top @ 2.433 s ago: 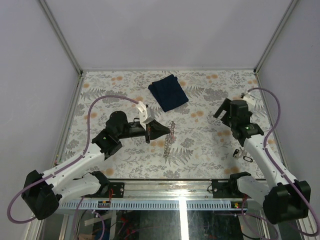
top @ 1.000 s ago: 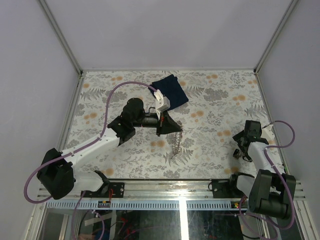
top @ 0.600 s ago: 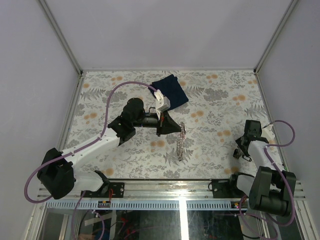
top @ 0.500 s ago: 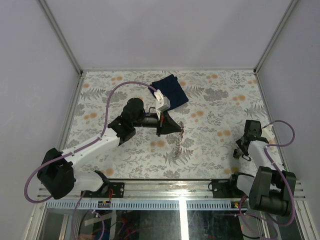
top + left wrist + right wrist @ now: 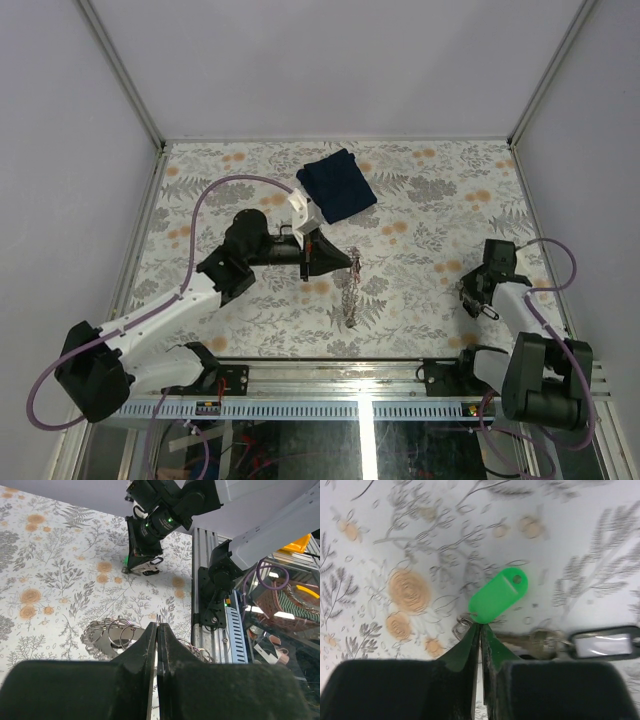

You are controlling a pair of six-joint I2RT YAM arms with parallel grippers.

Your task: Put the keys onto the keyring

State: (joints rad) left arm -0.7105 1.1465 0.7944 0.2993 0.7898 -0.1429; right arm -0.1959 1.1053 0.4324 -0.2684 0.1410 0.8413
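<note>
From above, your desk (image 5: 420, 200) is covered in a matte floral print of grey ferns and orange blossoms. Your left gripper (image 5: 340, 263), near the desk's centre, is clenched on the keyring (image 5: 348, 292). The keyring is a thin, silvery string of fine links and small rings that trails from the black fingertips towards 6 o'clock. The left wrist view shows a fine wire pinched between the flat pads, with shiny loops lying beneath. At about 4 o'clock on the desk, your right gripper (image 5: 468, 296) is closed at the keys (image 5: 540, 642). Its tips meet at the narrow end of a glossy green oval tag (image 5: 499, 595) of plastic, which has a hole at its far end. Just to 3 o'clock of those tips lie a dull metal key and a black-framed tag (image 5: 605, 642), rectangular with a pale insert. A folded dark blue cloth (image 5: 336, 185), soft and matte, lies at 12 o'clock, well apart from both grippers.
</note>
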